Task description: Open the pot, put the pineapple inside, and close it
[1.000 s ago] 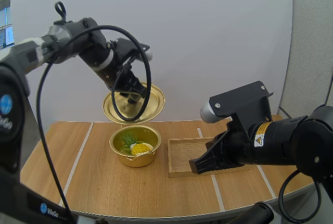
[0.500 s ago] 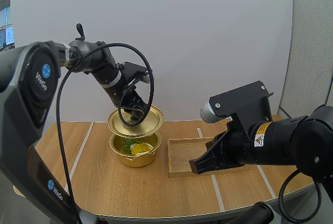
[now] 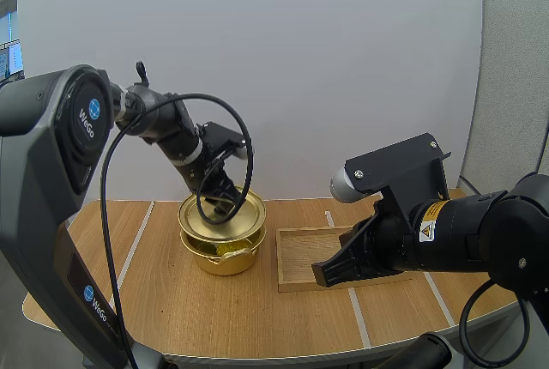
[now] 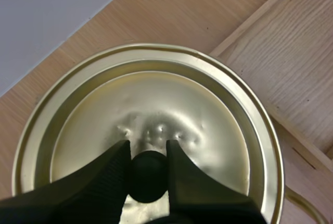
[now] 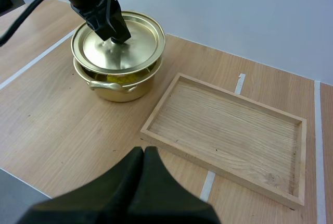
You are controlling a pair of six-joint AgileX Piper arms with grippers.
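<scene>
Left wrist view: my left hand point(image 4: 148, 152) pinches the lid knob point(image 4: 148, 178); the pot point(image 3: 225, 259) lies directly below, lid point(image 4: 156, 99) nearly seated.

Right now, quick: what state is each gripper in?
Left gripper: closed on the lid.
Right gripper: closed, holding nothing.

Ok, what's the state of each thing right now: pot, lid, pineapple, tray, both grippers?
pot: upright on the table, mostly covered.
lid: over the pot, slightly tilted, gap at the rim.
pineapple: inside the pot, yellow showing through the gap.
wooden tray: empty, beside the pot.
left gripper: shut on the lid's knob.
right gripper: shut, empty, above the table near the tray.
</scene>
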